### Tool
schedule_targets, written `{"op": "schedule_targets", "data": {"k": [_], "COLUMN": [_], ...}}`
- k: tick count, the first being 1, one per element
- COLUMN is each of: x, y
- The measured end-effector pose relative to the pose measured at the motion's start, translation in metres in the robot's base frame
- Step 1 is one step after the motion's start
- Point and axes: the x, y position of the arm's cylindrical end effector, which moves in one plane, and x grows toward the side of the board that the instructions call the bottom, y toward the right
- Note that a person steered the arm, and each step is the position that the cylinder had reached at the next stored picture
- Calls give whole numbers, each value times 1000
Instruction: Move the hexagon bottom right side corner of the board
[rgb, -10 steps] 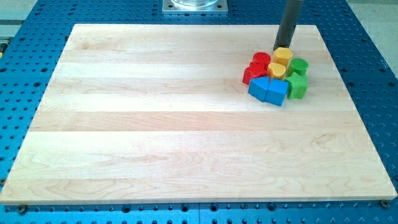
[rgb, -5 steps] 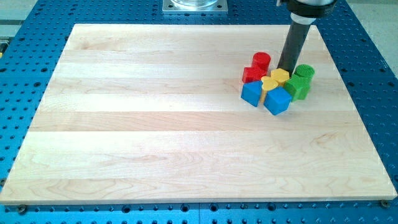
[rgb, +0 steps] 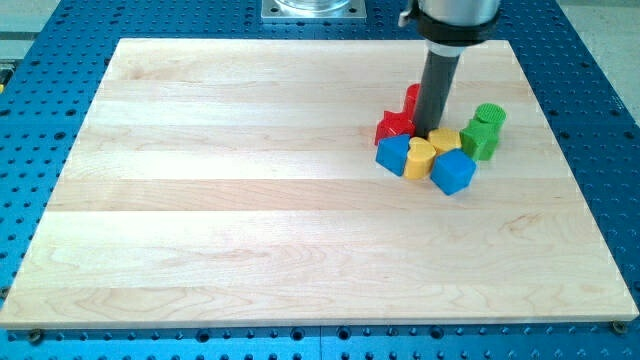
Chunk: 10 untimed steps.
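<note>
On the unmarked wooden board (rgb: 300, 200) — no gripper shows — my tip (rgb: 432, 132) touches the yellow hexagon (rgb: 446, 140).

Single cam, high front view, looks down over whole board (rgb: 250, 200).

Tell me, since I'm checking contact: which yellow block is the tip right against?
The yellow hexagon block, just right of and slightly below my tip in the view. The other yellow block sits lower left, between the two blue ones.
</note>
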Motion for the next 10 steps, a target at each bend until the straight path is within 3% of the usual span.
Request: {"op": "schedule_targets", "data": {"k": [2, 3, 4, 6, 10], "x": [89, 103, 103, 44, 33], "y": [1, 1, 5, 6, 98]}}
